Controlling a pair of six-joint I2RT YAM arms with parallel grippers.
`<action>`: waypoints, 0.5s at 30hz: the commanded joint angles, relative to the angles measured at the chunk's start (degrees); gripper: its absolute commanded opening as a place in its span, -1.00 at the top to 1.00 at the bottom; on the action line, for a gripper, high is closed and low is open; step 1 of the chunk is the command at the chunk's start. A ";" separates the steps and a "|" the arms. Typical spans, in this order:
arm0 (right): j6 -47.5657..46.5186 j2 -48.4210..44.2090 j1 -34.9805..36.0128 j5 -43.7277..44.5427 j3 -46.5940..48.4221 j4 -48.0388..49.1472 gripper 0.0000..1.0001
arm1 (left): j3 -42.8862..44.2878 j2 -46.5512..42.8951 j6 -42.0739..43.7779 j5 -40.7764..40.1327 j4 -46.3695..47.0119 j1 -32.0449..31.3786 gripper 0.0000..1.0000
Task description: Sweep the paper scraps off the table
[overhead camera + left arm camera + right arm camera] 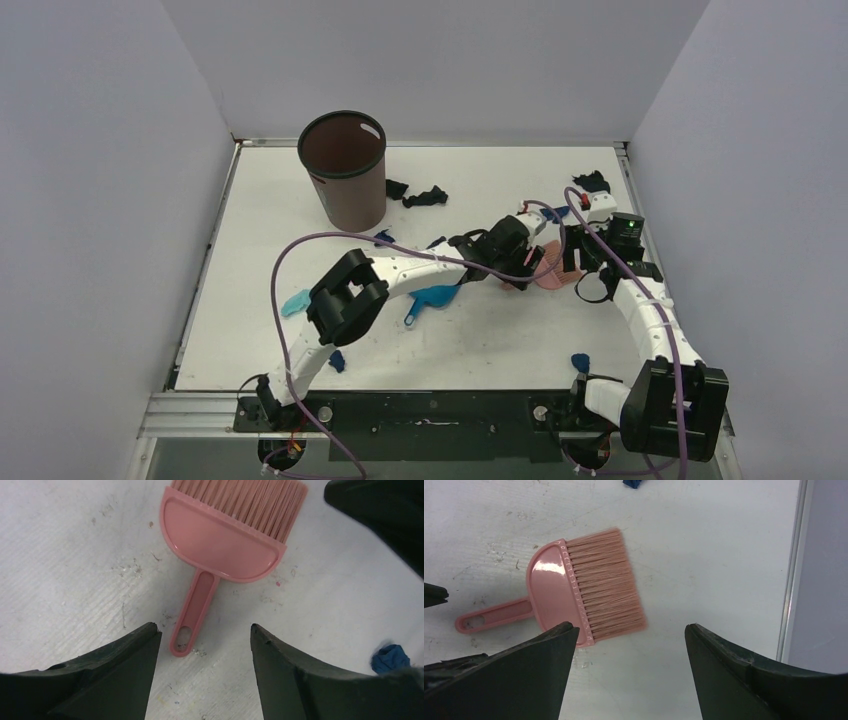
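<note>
Several crumpled paper scraps (425, 197), speckled table (480, 345)

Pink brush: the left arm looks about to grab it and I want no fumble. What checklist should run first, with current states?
1. Left gripper open: ok.
2. Brush handle lies between left fingers in the left wrist view: ok.
3. Brush flat on the table, nothing on it: ok.
4. Right gripper open, not holding the brush: ok.
5. Gap between the two grippers: small.
6. Paper scraps and dustpan located: ok.
</note>
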 commanded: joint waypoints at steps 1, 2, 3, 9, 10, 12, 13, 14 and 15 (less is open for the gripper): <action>-0.17 0.74 -0.65 2.97 1.96 2.40 -0.64 | 2.30 1.94 1.18 2.31 1.47 -0.29 -0.34; -0.29 0.92 -0.66 3.60 1.89 2.53 -0.65 | 1.81 2.24 1.62 3.08 2.04 -0.36 -0.38; -0.35 1.19 -0.65 4.15 1.88 2.70 -0.65 | 1.34 2.44 2.15 3.13 2.49 -0.44 -0.39; -0.64 2.66 -0.56 4.12 2.31 2.23 -0.66 | -1.34 3.01 4.40 3.84 5.14 -0.56 -0.36; -0.70 2.73 -0.56 4.10 2.32 2.21 -0.67 | -1.65 3.13 4.46 5.09 5.49 -0.50 -0.35; -0.80 2.75 -0.56 4.05 2.32 2.21 -0.67 | -2.60 3.04 4.43 7.12 6.43 -0.51 -0.34; -0.78 2.75 -0.56 4.09 2.24 2.21 -0.67 | -3.22 2.90 4.32 8.13 7.07 -0.53 -0.34; -0.72 2.75 -0.56 4.15 2.23 2.28 -0.67 | -3.97 2.70 4.23 9.15 7.77 -0.57 -0.33; -0.78 2.83 -0.58 4.36 2.23 2.34 -0.68 | -4.74 2.36 4.25 10.84 8.73 -0.61 -0.33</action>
